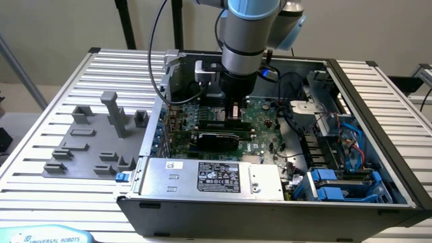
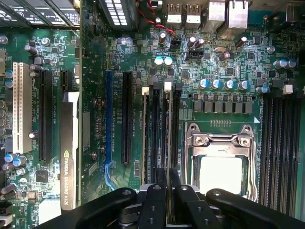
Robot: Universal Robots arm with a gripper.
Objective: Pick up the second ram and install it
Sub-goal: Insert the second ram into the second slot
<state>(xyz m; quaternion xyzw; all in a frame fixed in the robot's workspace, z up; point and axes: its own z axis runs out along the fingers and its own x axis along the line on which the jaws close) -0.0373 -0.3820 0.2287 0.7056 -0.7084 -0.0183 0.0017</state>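
Fingers (image 2: 162, 179) were seen closed on the second ram (image 2: 168, 129), pinched between them by its edge: judged light, stiff, fragile.

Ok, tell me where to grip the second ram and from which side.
Pinch the second ram across its flat faces at mid-length of the top edge, from above. It stands on edge among the black slots, probably too hemmed in for a side approach; the gripper grips it so.

Bright, even light—soft shadows inside the case (image 1: 270, 215), the tool (image 2: 167, 175) dark against the lit motherboard (image 2: 143, 52).
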